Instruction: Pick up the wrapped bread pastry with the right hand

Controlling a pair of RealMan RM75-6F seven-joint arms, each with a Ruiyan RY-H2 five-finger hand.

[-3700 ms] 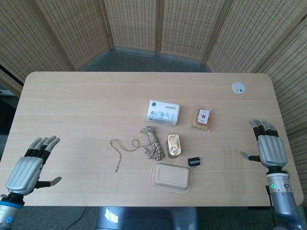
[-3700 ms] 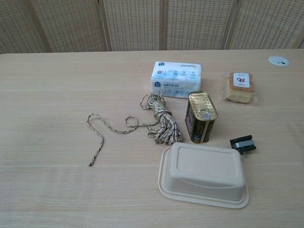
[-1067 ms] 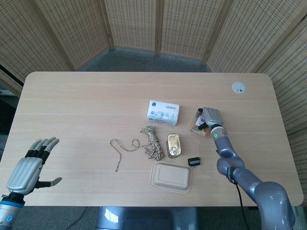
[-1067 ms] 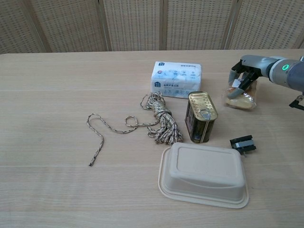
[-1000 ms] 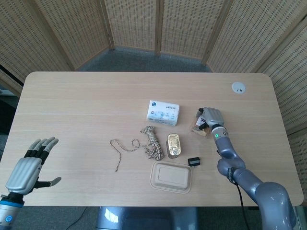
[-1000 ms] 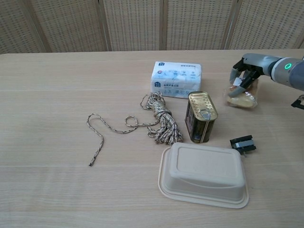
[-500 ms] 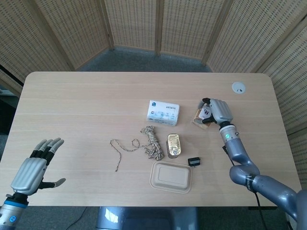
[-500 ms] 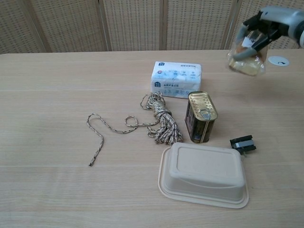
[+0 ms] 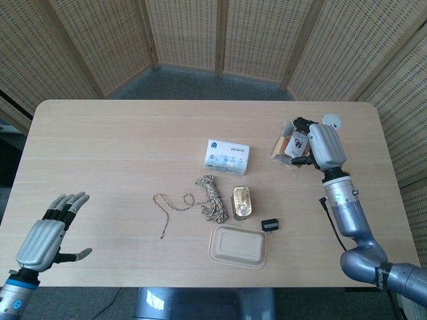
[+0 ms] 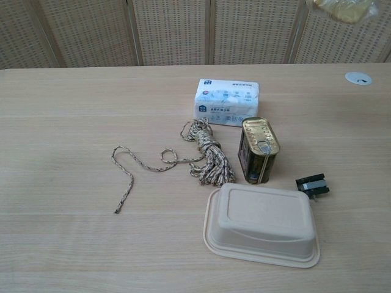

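My right hand [image 9: 320, 148] holds the wrapped bread pastry [image 9: 288, 146] well above the table at the right. The pastry is a pale brown block in clear wrap with a white label, and its lower edge [image 10: 346, 8] just shows at the top of the chest view. The hand itself is out of the chest view. My left hand [image 9: 48, 233] hovers open, fingers spread, over the table's near left corner and holds nothing.
On the table [image 9: 107, 153] lie a white tissue pack [image 9: 226, 156], a coiled rope [image 9: 203, 197], a gold tin [image 9: 241, 202], a beige lidded tray [image 9: 238, 245] and a small black clip [image 9: 269, 225]. A white disc [image 9: 332, 121] sits at the far right.
My right hand has lifted the pastry off the table and raised it higher, almost out of the chest view. The left hand has barely moved.
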